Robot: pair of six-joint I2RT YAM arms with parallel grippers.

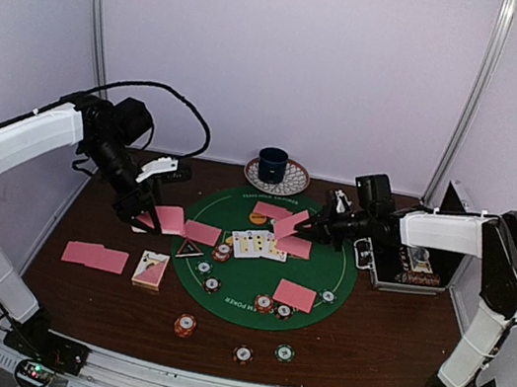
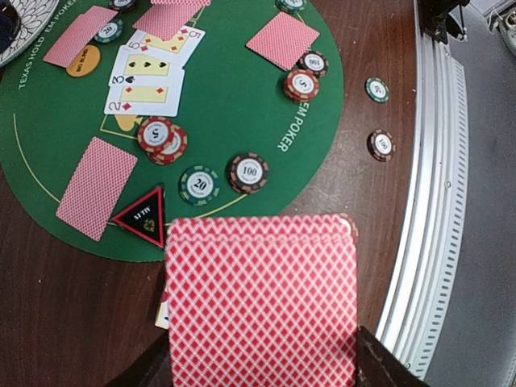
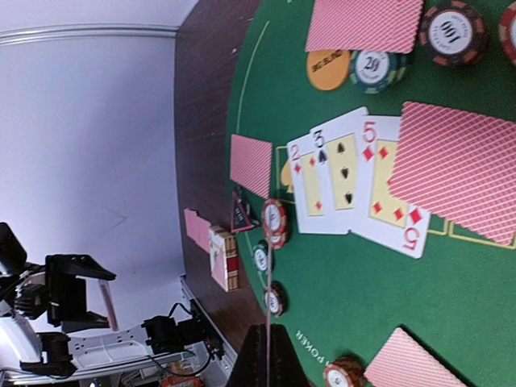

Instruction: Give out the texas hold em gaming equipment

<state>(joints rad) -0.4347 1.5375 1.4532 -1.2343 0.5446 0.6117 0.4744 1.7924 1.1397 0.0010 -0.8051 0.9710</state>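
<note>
Gripping a thin stack of pink-backed cards (image 2: 262, 298), the left gripper (image 1: 146, 219) stands part-closed on them; just past its tips lies one triangle marker (image 2: 145, 216), beyond it three face-up cards (image 2: 149, 76) on the green felt mat (image 2: 242, 105); the right gripper (image 1: 310, 229), clamped tight, pinches a lone card (image 1: 288, 224) above that mat; dark brown table (image 1: 362, 342) underneath; pale walls (image 1: 294, 49) enclose the far side.

Open tabletop (image 1: 78, 307) front right, chips (image 1: 221, 251) and cards (image 1: 257, 245) crowding mat (image 1: 326, 266) centre, cup (image 1: 272, 164) behind.
</note>
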